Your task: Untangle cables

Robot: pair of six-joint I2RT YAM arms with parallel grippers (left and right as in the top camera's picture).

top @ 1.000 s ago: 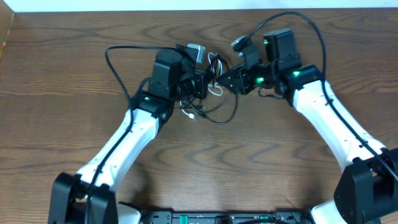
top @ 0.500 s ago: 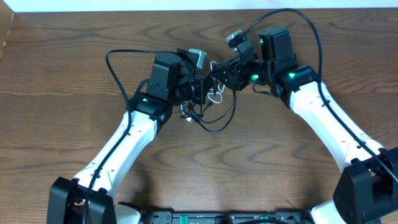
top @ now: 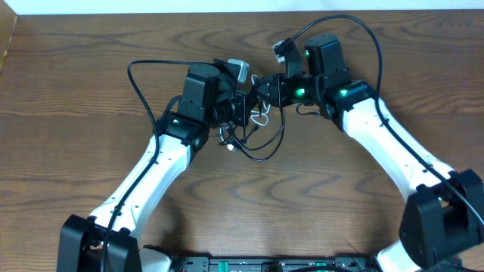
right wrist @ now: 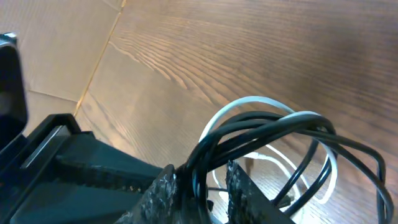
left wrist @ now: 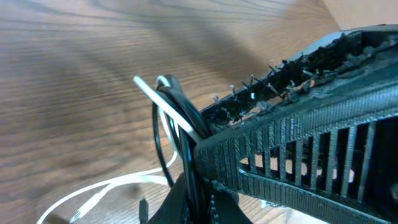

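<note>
Several thin cables [top: 255, 119] hang bunched between the two grippers above the table [top: 76, 151], near its far edge and sagging toward the wood. They comprise black cords [right wrist: 267, 124] and one white cord [left wrist: 155, 95].

At left, the left gripper [top: 242, 106] is pressed together on a sheaf of black strands and the white one. At right, the right gripper [right wrist: 199, 183] is closing on a bundle of black loops between its fingertips [right wrist: 163, 186].

Judged by the sag, the cables are light, limp and slightly springy. They probably slide through a loose grip, and the knot likely tightens under a hard pull. Best hold: a single strand close to its plug, not the whole bundle.

Crossings inside the knot are hidden behind both grippers. The plugs are too small to make out – which strand belongs to which cable cannot be told.
</note>
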